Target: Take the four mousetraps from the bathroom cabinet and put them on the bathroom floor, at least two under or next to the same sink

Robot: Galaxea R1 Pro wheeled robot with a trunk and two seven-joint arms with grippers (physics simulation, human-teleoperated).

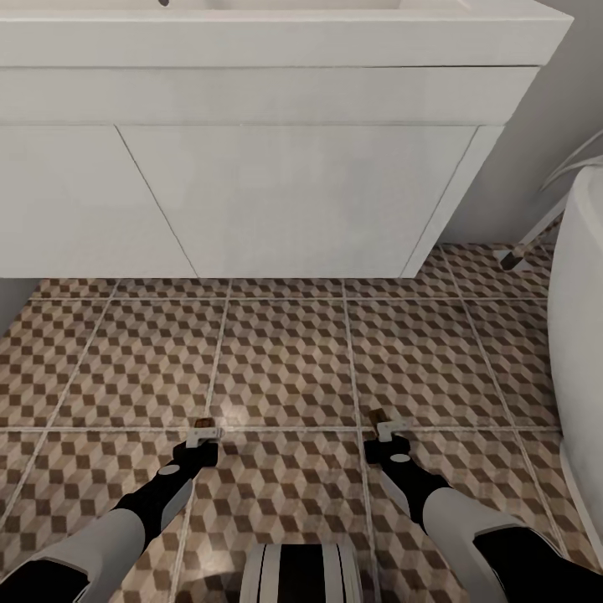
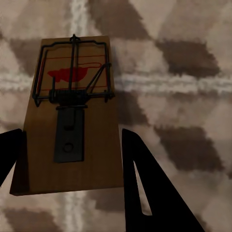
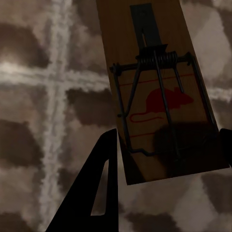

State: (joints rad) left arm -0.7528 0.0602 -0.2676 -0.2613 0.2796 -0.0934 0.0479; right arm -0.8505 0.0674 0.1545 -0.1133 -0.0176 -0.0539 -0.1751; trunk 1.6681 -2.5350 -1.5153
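Observation:
Two mousetraps are in hand over the bathroom floor (image 1: 285,360). My left gripper (image 1: 202,437) is shut on a small tan mousetrap (image 1: 203,427); in the left wrist view the board (image 2: 92,145), with dark wire and a red mark, sits between the dark fingers (image 2: 145,188). My right gripper (image 1: 387,432) is shut on a second mousetrap (image 1: 378,417), seen close in the right wrist view (image 3: 159,92) beside one finger (image 3: 96,193). Both hang in front of the white sink (image 1: 251,38) and its vanity (image 1: 293,193). I cannot tell whether the traps touch the tiles. The cabinet is in view.
A white bathtub (image 1: 582,318) curves along the right side, with a thin leg or pipe (image 1: 523,243) behind it by the grey wall. The vanity hangs off the floor, leaving a gap beneath. My base (image 1: 306,574) shows at the near edge.

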